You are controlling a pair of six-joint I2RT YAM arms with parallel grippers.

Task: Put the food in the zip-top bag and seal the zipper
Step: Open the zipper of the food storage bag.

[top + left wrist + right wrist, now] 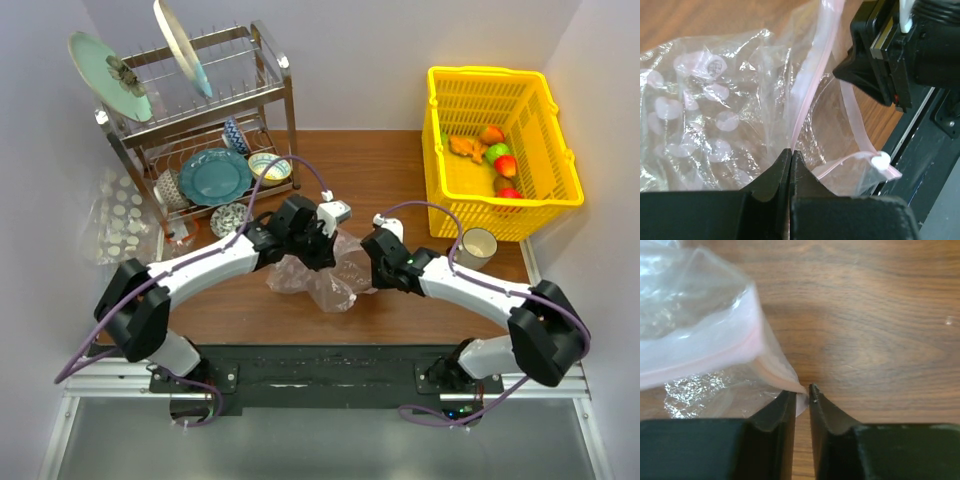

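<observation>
The zip-top bag (318,278) lies crumpled in the middle of the wooden table (390,165), just in front of the two arms. It looks empty of food. Its zipper (805,95), a thin pink strip, runs up from the left gripper (791,152) and loops round to a small white slider (881,161) at the near corner, so the mouth gapes there.

The left gripper is clenched on the bag, its two fingers pressed together with the pink strip pinched between them. The right gripper (802,392) sits at the bag's other side. Its fingers stand a narrow gap apart, and a corner of the plastic below the pink strip reaches into that gap; whether the pads touch it I cannot tell. In the top view the two grippers are close together over the bag.

The food (497,155), small red, green, orange and tan pieces, sits in a yellow basket (436,120) at the far right, well apart from the bag. A pale cup (477,247) stands just in front of the basket. At the far left is a metal dish rack (290,100) holding plates and bowls, with another clear bag of white discs (120,220) beside it.
</observation>
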